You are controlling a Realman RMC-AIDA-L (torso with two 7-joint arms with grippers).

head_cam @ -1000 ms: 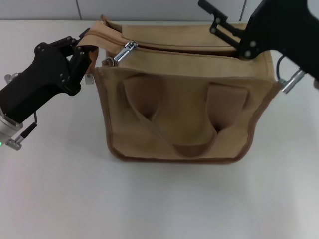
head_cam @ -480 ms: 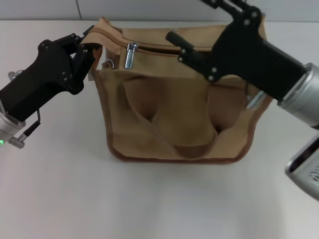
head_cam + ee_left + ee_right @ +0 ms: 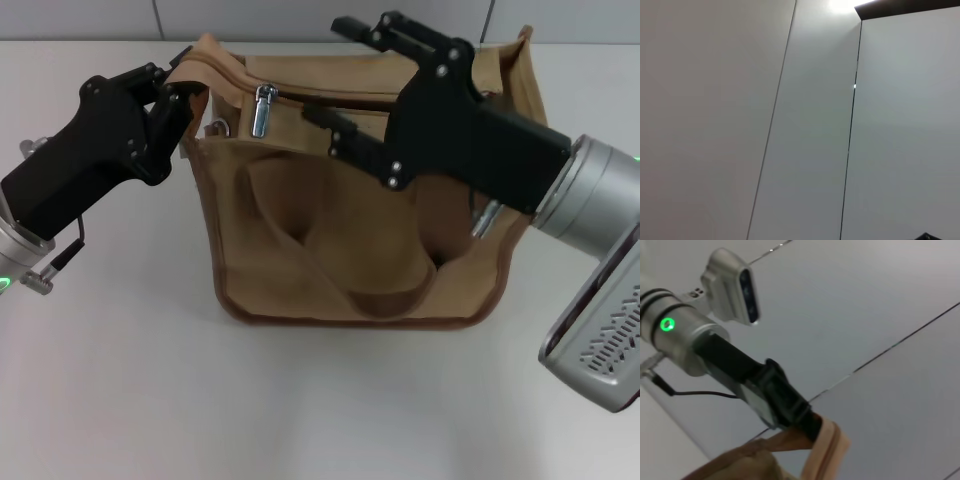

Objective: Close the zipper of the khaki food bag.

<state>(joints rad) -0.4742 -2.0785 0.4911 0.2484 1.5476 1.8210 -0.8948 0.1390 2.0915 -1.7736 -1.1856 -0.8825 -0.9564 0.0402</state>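
Khaki food bag [image 3: 360, 240] on table; left gripper [image 3: 175, 95] clamps its left end. Right gripper [image 3: 330, 75] spread wide, empty, near pull tab [image 3: 263, 108]. Close squarely on tab; draw along zipper [image 3: 320, 97], keeping bag taut.

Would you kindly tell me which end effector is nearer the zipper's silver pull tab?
Right. The right end effector is open just beside the pull tab, toward the bag's middle. The left end effector grips the khaki food bag at its end corner, slightly farther away.

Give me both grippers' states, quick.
Left gripper: shut on the bag at its top corner.
Right gripper: open, over the bag, holding nothing.
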